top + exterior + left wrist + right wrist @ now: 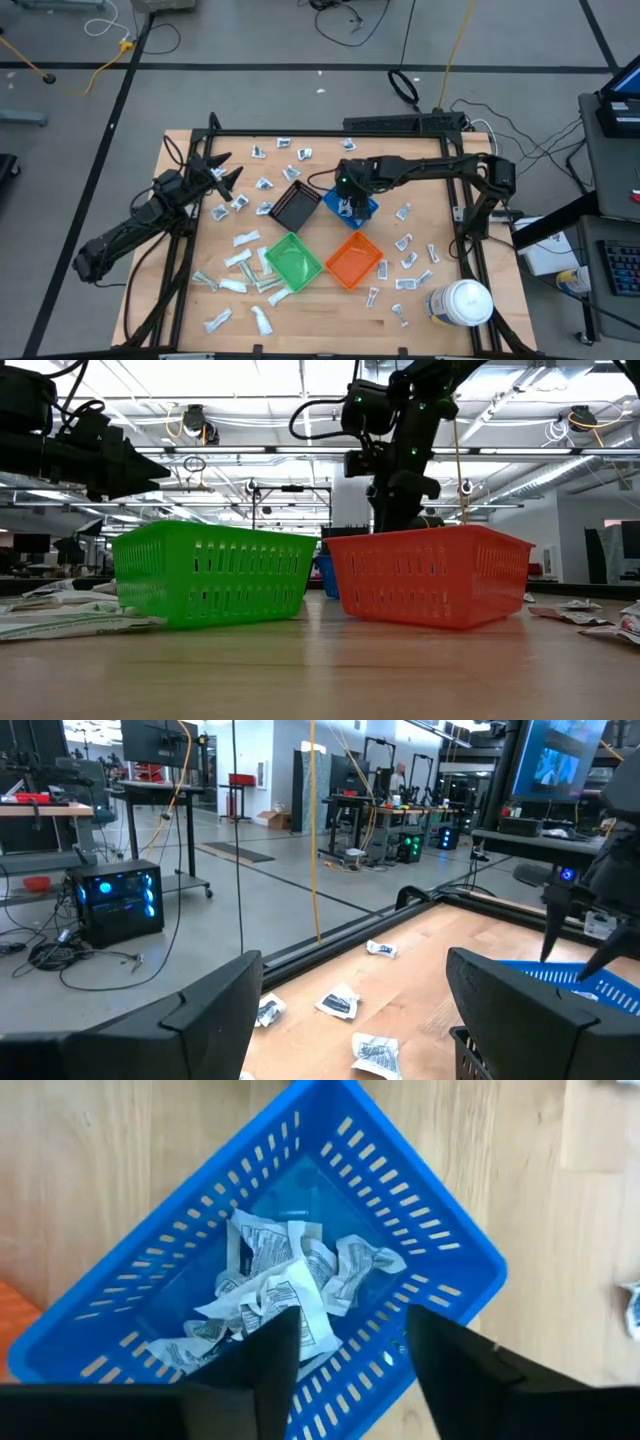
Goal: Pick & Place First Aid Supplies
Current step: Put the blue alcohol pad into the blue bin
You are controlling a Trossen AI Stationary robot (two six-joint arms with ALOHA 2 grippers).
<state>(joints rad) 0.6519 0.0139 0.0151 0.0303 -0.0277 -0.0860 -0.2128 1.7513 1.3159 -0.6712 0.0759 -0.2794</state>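
Overhead, four small bins sit mid-table: black bin, blue bin, green bin and orange bin, plus one white jar at the near right corner. First aid packets lie scattered flat across the table, pointing every which way, too many to count surely. Roughly four crumpled packets lie heaped in the blue bin, with no common long axis. The right gripper hangs directly above that heap, fingers apart and empty. The left gripper hovers at the table's far left, jaws wide and empty.
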